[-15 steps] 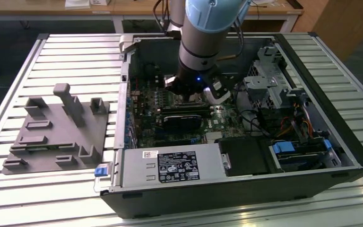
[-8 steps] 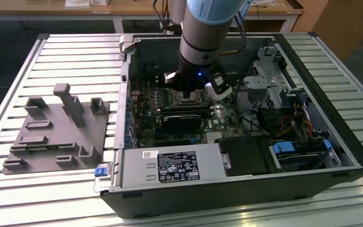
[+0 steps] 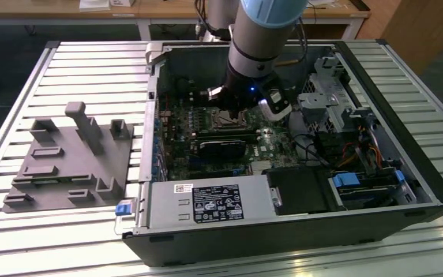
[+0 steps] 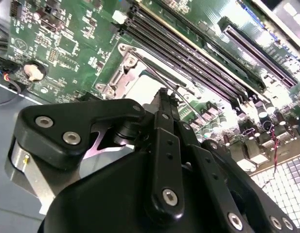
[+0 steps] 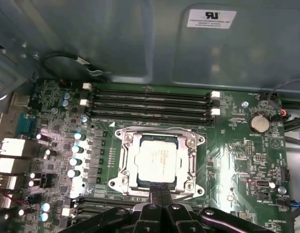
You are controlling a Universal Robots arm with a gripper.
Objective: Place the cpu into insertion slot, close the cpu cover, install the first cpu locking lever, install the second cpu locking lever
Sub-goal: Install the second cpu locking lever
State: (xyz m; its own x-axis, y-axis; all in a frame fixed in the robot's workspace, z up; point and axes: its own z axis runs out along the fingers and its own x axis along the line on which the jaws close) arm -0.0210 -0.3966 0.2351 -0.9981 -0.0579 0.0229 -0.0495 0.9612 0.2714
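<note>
In the exterior view, an open black computer case lies on a ribbed metal worktop. A white label with dark print sits on the grey power box; its writing is too small to tell. A grey plastic holder with upright pegs stands at the exterior view's left. The arm reaches down over the green board.

In the second wrist view, the black claw, fingers pressed together with nothing between them, is just above the silvery cover.

In the first wrist view, the chip, flat matte grey metal with faint print, sits in the socket, framed by the closed cover. The claw's tips touch the cover's near edge.
</note>
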